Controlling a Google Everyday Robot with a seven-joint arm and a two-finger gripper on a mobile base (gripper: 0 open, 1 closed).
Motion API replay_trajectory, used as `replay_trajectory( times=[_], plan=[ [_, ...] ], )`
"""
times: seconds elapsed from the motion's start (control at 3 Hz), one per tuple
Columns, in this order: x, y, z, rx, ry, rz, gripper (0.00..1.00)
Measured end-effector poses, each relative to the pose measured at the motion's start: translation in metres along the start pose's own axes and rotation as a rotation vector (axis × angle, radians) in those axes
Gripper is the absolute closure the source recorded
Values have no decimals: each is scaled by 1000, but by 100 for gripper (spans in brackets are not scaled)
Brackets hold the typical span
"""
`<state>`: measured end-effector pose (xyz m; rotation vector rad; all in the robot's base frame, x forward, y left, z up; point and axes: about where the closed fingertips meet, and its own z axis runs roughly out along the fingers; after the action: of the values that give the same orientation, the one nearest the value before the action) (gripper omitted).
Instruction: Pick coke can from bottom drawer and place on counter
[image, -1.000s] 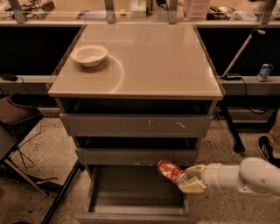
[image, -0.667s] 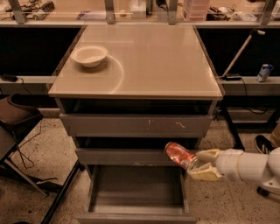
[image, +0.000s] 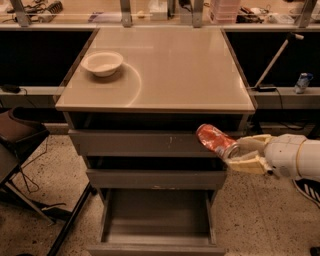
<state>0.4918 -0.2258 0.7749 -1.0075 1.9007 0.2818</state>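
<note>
My tool hangs just below the surface's front right corner: two pale cream, wedge-shaped fingers. Behind them my wrist is a smooth white rounded casing, with what looks like a thin tan seam ring.

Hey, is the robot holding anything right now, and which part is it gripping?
Yes. The claw, low at the right of the view, grips the coke can by the end nearest the arm; the rest sticks out, tilted up-left.

Gripper clasping tilted coke can before top drawer front, above open bottom drawer, below counter bearing white bowl.
</note>
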Motion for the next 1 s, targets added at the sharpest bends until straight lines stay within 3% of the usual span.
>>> replay_trajectory(
  times=[0.33, 0.67, 1.0],
  plan=[
    [-12, -2, 2, 4, -47, 6, 100],
    [-79, -42, -35, 125, -140, -71, 100],
    [-171, -91, -90, 246, -229, -151, 100]
  ],
)
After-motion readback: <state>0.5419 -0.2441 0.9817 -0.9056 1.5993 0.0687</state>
